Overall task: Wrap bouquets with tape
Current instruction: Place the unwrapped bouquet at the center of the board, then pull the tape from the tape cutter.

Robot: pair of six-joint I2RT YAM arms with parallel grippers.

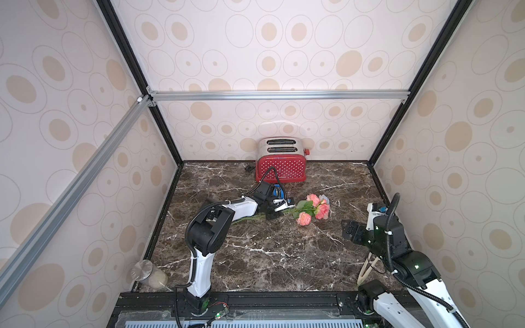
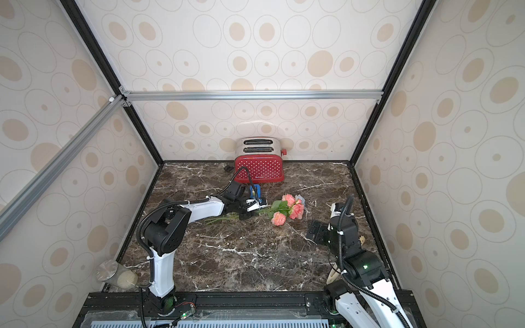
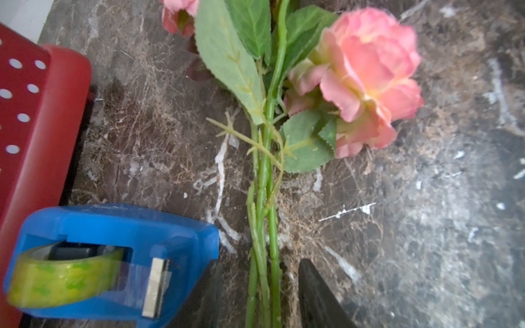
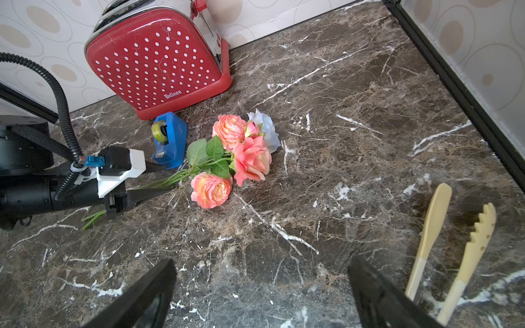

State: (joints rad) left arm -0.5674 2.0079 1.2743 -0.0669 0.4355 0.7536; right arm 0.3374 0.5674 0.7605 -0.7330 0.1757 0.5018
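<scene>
One bunch of artificial flowers (image 4: pixel 251 159), pink-peach blooms on long green stems, lies mid-desk (image 4: pixel 369 142), stems pointing toward the left edge. The left end effector (image 3: pixel 260 264) straddles the stems, jaws partly apart and clear of them. One blue plastic tape dispenser (image 3: pixel 122 227) sits just beside it. The right end effector (image 4: pixel 262 261), wide and empty, is farther off.

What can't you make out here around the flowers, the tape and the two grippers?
Both top views: the tape dispenser is partly hidden behind the left arm, which also covers the middle of the bouquet stems.
Left wrist view: the left gripper runs off the bottom edge; the tape roll end is blurred.
In a top view: the tongs sit partly behind the right arm.
</scene>
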